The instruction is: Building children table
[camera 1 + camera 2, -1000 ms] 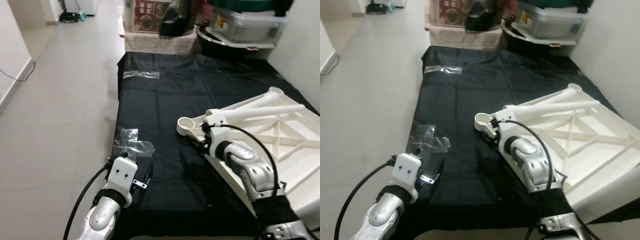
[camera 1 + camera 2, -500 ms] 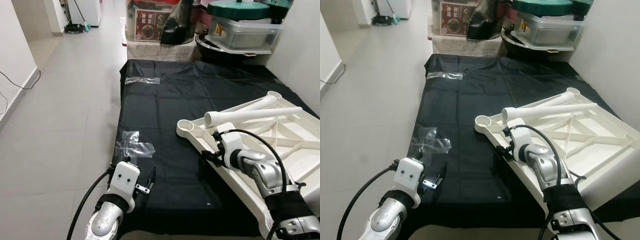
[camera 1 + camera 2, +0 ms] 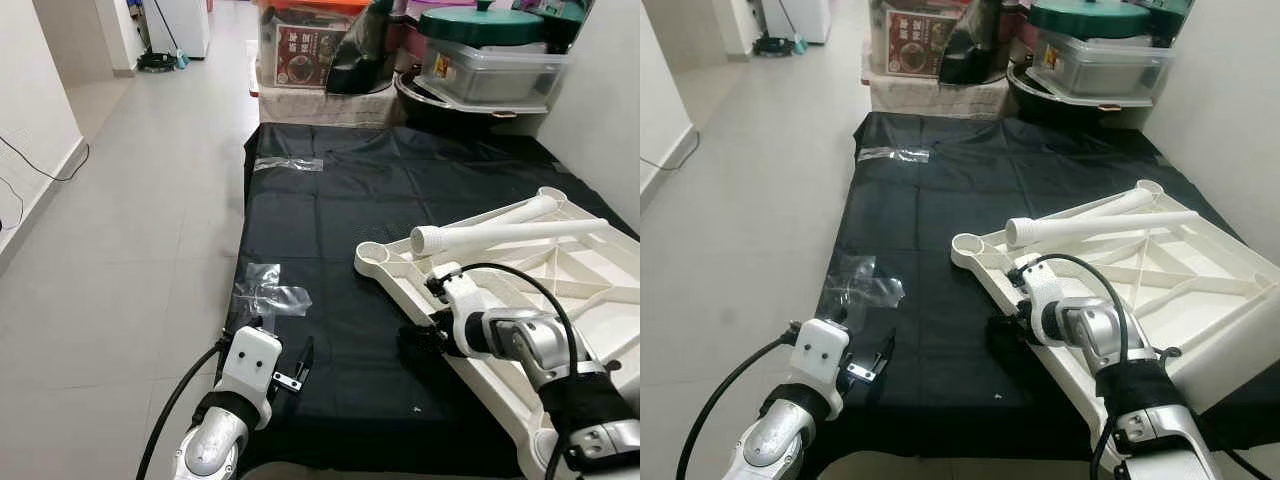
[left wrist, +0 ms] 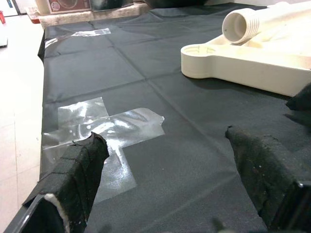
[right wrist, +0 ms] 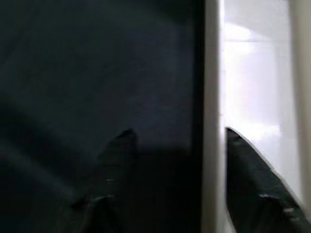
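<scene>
The white plastic table top [image 3: 560, 300] lies upside down on the right side of a black sheet [image 3: 330, 210] spread over a table, its ribbed underside facing up. A white leg tube [image 3: 500, 235] lies across the table top, its threaded open end pointing toward the sheet's middle. A round corner socket [image 3: 373, 253] at the table top's near-left corner rests on the sheet.

The right claw [image 3: 418, 340] is at the long left edge of the table top, low against the sheet. In the right wrist view its fingers [image 5: 114, 170] stand apart, one over the black sheet and the other over the white plastic, with the rim of the table top between them; whether they press the rim cannot be told.

The left claw [image 3: 296, 365] hovers over the near-left part of the sheet, fingers spread wide, holding nothing. Clear tape [image 3: 268, 290] is stuck to the sheet just ahead of it, and another strip [image 3: 288, 163] lies farther back.

Storage boxes and a lidded container [image 3: 490, 65] stand beyond the sheet's far edge.
</scene>
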### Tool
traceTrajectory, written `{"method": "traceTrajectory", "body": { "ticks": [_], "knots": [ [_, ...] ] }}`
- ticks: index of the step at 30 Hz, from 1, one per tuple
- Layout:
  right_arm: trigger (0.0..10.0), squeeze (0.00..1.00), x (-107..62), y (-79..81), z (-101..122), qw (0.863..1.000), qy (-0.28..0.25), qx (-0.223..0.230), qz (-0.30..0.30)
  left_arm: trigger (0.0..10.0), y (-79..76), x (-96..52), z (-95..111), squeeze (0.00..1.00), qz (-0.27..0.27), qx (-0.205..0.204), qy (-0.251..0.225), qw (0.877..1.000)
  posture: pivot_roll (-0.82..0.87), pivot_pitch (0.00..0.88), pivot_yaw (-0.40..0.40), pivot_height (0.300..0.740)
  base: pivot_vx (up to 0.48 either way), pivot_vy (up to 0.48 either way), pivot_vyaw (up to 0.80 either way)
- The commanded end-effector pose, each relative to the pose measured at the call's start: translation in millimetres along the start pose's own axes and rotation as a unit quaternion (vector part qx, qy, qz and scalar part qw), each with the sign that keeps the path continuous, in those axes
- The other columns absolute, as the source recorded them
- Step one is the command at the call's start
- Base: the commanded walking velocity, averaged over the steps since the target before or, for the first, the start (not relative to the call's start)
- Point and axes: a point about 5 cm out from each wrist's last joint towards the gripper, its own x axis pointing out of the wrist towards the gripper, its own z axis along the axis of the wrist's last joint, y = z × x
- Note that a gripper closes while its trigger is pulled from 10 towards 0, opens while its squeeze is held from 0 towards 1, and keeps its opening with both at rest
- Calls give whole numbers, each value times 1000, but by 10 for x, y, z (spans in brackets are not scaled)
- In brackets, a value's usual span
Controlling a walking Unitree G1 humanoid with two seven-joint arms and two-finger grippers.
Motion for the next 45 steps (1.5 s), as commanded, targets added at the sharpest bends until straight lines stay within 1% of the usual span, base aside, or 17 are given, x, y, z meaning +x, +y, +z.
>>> {"method": "traceTrajectory", "body": {
  "ticks": [1, 12, 15, 16, 19, 22, 24, 26, 30, 33, 38, 39, 40, 41, 43, 44, 45],
  "knots": [
    [0, 0, 59, 96, -104, 999, 25, -1, 37, 10000, -25, -19, -27, 0, -1, -1, 10, 1000, 54, 96, -107, 740, 0, 0, 0],
    [0, 0, 38, 164, 30, 996, 6, -49, 76, 10000, -16, -11, -21, 0, 3, -1, 10, 1000, 53, 104, -105, 740, 0, 0, 0],
    [0, 0, 7, 197, 49, 992, 4, -68, 106, 10000, -13, -8, -21, 0, 3, -1, 10, 1000, 53, 103, -106, 740, 0, 0, 0],
    [0, 0, -21, 228, 48, 988, 3, -87, 128, 10000, -11, -7, -20, 0, 3, 0, 10, 1000, 52, 105, -102, 740, 0, 0, 0],
    [0, 0, -21, 228, 48, 988, 3, -87, 128, 10000, -11, -7, -20, 0, 3, 0, 10, 1000, 52, 105, -102, 740, 0, 0, 0],
    [0, 0, -43, 261, 42, 983, 2, -106, 147, 10000, -9, -5, -22, 0, 3, 0, 10, 1000, 53, 104, -104, 740, 0, 0, 0],
    [0, 0, -112, 330, -24, 967, 13, -156, 201, 10000, -5, 1, -23, 0, 3, 1, 10, 1000, 52, 105, -101, 740, 0, 0, 0],
    [0, 0, -130, 333, -49, 962, 19, -172, 214, 10000, -3, 5, -24, 0, 3, 1, 11, 1000, 50, 103, -100, 740, 0, 0, 0],
    [0, 0, -142, 329, -62, 957, 23, -188, 220, 10000, -2, 8, -24, 0, 3, 1, 11, 1000, 50, 104, -100, 740, 0, 0, 0],
    [0, 0, -168, 349, 0, 936, 9, -256, 240, 10000, -2, 13, -23, 0, 3, 1, 10, 1000, 51, 103, -102, 740, 0, 0, 0],
    [0, 0, -180, 378, 54, 922, 2, -292, 254, 10000, -1, 14, -22, 0, 3, 2, 10, 1000, 50, 105, -103, 740, 0, 0, 0],
    [0, 0, -189, 395, 69, 912, 4, -315, 264, 10000, -1, 15, -22, 0, 3, 1, 10, 1000, 49, 105, -101, 740, 0, 0, 0],
    [0, 0, -189, 395, 69, 912, 4, -315, 264, 10000, -1, 15, -22, 0, 3, 1, 10, 1000, 49, 105, -101, 740, 0, 0, 0],
    [0, 0, -192, 404, 87, 902, 5, -338, 269, 10000, -1, 15, -22, 0, 3, 2, 10, 1000, 49, 104, -102, 740, 0, 0, 0],
    [0, 0, -192, 404, 87, 902, 5, -338, 269, 10000, -1, 15, -22, 0, 3, 2, 10, 1000, 49, 104, -102, 740, 0, 0, 0],
    [0, 0, -187, 397, 108, 892, 9, -361, 272, 10000, -1, 16, -21, 0, 3, 2, 10, 1000, 49, 104, -101, 740, 0, 0, 0],
    [0, 0, -187, 397, 108, 892, 9, -361, 272, 10000, -1, 16, -21, 0, 3, 2, 10, 1000, 49, 104, -101, 740, 0, 0, 0]
  ]
}}
